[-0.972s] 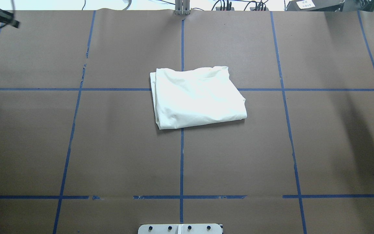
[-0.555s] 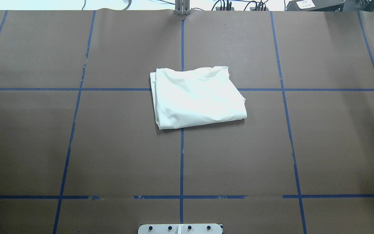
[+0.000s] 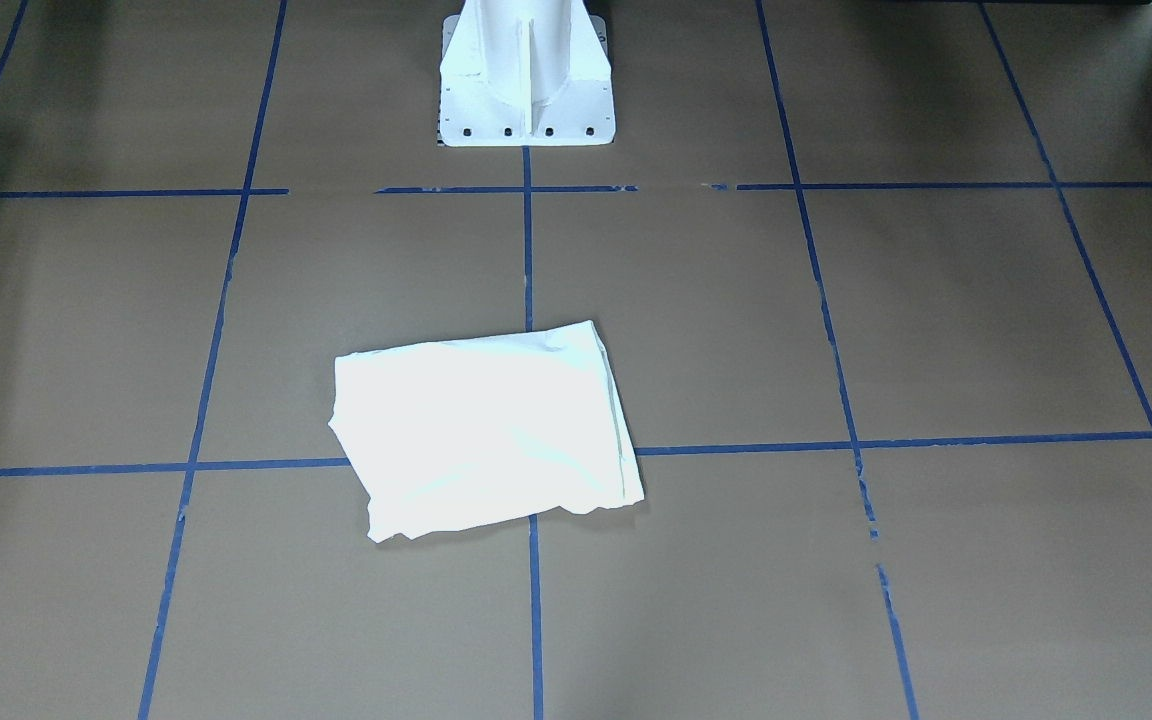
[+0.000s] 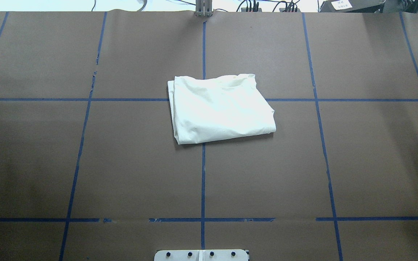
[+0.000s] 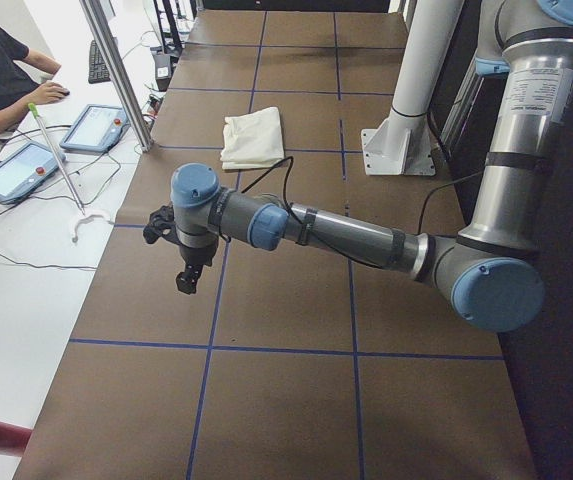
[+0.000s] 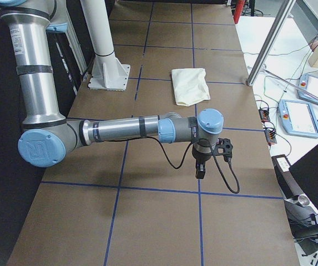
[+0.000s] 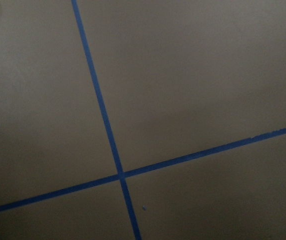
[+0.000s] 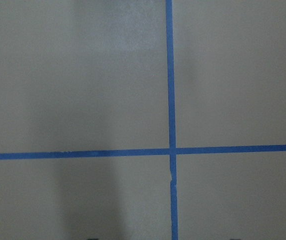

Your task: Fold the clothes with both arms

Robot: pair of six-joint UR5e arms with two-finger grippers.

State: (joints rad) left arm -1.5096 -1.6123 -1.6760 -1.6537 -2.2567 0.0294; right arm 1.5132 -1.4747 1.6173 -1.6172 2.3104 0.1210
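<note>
Brown paper covers the whole table (image 3: 936, 320), marked off with a blue tape grid (image 3: 527, 250). From the front-facing camera, the T-shirt (image 3: 481, 430) is seen folded into a rough rectangle, plain side up. It's laid flat over a tape crossing, well out from the white pedestal (image 3: 526, 70).

Overhead, same deal: the bundle is parked mid-table on the centre line, with stacked edges showing along its left side.

From the left-end camera, the left arm (image 5: 356, 235) is stretched low over that end of the table. The left gripper (image 5: 188, 272) is pointed down above bare paper, well apart from the shirt. Fingers open or closed? Can't be told from here.

The right-end camera is pretty much mirrored: the right arm (image 6: 120, 131) is reached out, with the right gripper (image 6: 200, 166) hung over bare paper. Its fingers are open.

Both wrist cameras are filled with just paper and a tape crossing.
</note>
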